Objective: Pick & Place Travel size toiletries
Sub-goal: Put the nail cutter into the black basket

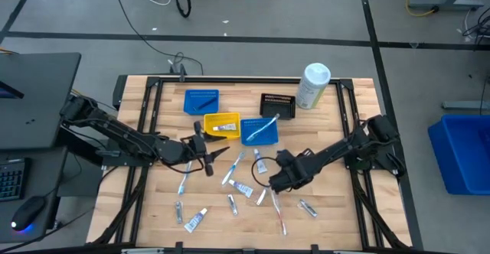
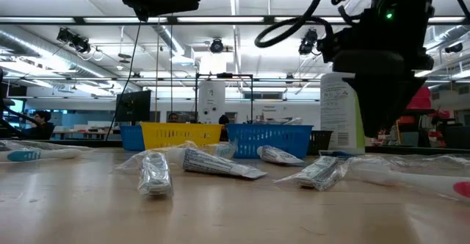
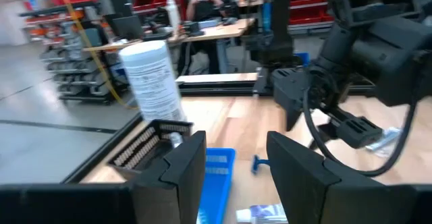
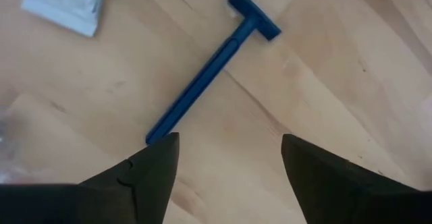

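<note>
Several travel toiletries lie flat on the wooden table: white-and-blue tubes, slim toothbrushes, and a silvery packet. My right gripper hangs open over them, pointing down. In its wrist view a blue razor lies on the wood between the open fingers. The razor's handle end runs close by one fingertip, and I see no touch. My left gripper is open beside the yellow bin and holds nothing.
The blue bin holds a blue toothbrush. A second blue bin and a black bin stand farther back, and a tall white canister is at the far right. A tube lies near the razor. People sit in the room beyond.
</note>
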Action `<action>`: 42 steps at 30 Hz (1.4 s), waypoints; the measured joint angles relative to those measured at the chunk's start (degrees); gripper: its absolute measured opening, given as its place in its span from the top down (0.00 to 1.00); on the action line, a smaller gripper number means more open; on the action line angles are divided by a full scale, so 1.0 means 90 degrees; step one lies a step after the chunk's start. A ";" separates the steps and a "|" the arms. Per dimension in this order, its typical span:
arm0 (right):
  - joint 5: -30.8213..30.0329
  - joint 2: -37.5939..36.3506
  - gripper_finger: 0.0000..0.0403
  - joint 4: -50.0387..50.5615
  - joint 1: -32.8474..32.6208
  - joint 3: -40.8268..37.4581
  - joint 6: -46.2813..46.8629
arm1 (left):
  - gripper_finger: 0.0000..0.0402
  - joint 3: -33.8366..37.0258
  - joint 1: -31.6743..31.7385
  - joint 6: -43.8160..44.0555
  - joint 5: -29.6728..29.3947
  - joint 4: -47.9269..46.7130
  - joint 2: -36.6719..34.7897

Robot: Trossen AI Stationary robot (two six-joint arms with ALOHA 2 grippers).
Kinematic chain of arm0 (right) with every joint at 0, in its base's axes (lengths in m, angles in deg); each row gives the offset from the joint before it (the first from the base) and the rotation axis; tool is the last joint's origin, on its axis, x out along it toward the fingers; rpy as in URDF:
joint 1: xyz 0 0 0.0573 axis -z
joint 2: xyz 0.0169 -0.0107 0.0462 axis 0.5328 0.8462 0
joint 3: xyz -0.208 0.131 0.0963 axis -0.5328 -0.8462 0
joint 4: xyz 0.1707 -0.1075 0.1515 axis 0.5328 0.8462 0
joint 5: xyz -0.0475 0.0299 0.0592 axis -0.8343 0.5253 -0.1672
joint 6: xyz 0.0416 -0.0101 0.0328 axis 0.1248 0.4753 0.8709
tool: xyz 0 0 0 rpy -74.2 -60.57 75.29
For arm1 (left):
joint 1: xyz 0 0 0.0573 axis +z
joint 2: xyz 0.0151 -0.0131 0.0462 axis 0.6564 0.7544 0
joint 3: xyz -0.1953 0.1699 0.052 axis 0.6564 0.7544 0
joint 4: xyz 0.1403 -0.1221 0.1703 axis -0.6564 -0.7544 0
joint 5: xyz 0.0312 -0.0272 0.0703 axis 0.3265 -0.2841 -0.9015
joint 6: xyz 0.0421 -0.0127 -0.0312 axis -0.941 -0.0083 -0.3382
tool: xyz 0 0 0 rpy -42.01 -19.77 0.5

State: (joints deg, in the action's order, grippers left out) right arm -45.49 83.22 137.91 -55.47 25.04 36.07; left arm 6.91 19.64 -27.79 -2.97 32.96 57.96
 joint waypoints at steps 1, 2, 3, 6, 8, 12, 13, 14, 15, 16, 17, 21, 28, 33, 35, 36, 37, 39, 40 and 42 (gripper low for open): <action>0.0032 0.0000 0.31 -0.0017 0.0031 -0.0016 0.0038 | 0.59 0.0000 0.0000 0.0001 -0.0080 -0.0002 0.0000; 0.0084 0.0000 0.30 -0.0020 0.0062 -0.0019 0.0081 | 0.59 0.0000 0.0000 0.0005 -0.0145 -0.0008 0.0000; 0.0133 0.0000 0.29 -0.0028 0.0099 -0.0019 0.0145 | 0.59 0.0000 0.0000 0.0005 -0.0170 -0.0022 0.0000; 0.0141 0.0000 0.27 -0.0090 0.0192 -0.0019 0.0303 | 0.59 0.0000 0.0000 0.0005 -0.0257 -0.0111 0.0000; 0.0143 0.0000 0.26 -0.0134 0.0261 -0.0019 0.0384 | 0.59 0.0000 0.0000 0.0006 -0.0306 -0.0212 0.0000; 0.0142 0.0000 0.24 -0.0338 0.0393 -0.0019 0.0478 | 0.59 0.0000 0.0019 0.0011 -0.0310 -0.0560 0.0000; 0.0141 0.0000 0.24 -0.0420 0.0427 -0.0019 0.0458 | 0.59 0.0000 0.0019 0.0010 -0.0311 -0.0668 0.0000; 0.0141 0.0000 0.24 -0.0516 0.0457 -0.0019 0.0423 | 0.59 0.0002 0.0019 0.0012 -0.0311 -0.0764 0.0000; 0.0145 0.0000 0.24 -0.0630 0.0482 -0.0019 0.0395 | 0.59 0.0002 0.0019 0.0019 -0.0309 -0.0863 0.0000; 0.0147 0.0000 0.24 -0.0757 0.0506 -0.0019 0.0358 | 0.59 0.0002 0.0019 0.0039 -0.0311 -0.0954 0.0000; 0.0159 0.0000 0.24 -0.0908 0.0514 -0.0019 0.0324 | 0.59 0.0002 0.0019 0.0077 -0.0308 -0.1023 0.0000; 0.0191 0.0000 0.26 -0.1594 0.0514 -0.0019 -0.0022 | 0.59 0.0002 0.0019 0.0199 -0.0233 -0.1127 0.0000; 0.0680 0.0000 0.32 -0.3360 0.0307 -0.0019 -0.3002 | 0.59 0.0002 0.0024 0.0202 -0.0093 -0.1113 0.0000; 0.1417 0.0000 0.37 -0.4295 0.0225 -0.0019 -0.5168 | 0.59 0.0002 0.0024 0.0367 -0.0088 -0.1100 0.0000; 0.1634 0.0000 0.39 -0.4222 0.0207 -0.0019 -0.5858 | 0.59 0.0002 0.0024 0.0369 -0.0090 -0.1099 0.0000; 0.1733 0.0015 0.40 -0.4170 0.0198 -0.0019 -0.6074 | 0.59 0.0002 0.0024 0.0388 -0.0090 -0.1100 0.0000; 0.1833 0.0059 0.41 -0.4176 0.0195 -0.0019 -0.6198 | 0.59 0.0002 0.0024 0.0426 -0.0088 -0.1098 0.0000; 0.2052 0.0199 0.42 -0.4183 0.0170 -0.0019 -0.6324 | 0.59 0.0002 0.0024 0.0582 -0.0088 -0.1099 0.0000; 0.2161 0.0294 0.42 -0.4237 0.0153 -0.0019 -0.6413 | 0.59 0.0002 0.0024 0.0663 -0.0088 -0.1099 0.0000; 0.2124 0.0496 0.42 -0.4260 0.0086 -0.0019 -0.6763 | 0.59 0.0004 0.0024 0.0746 -0.0089 -0.1098 0.0000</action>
State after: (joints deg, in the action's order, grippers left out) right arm -26.37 87.68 99.57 -54.70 24.86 -24.79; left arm 6.95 19.86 -21.08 -3.77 23.08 57.96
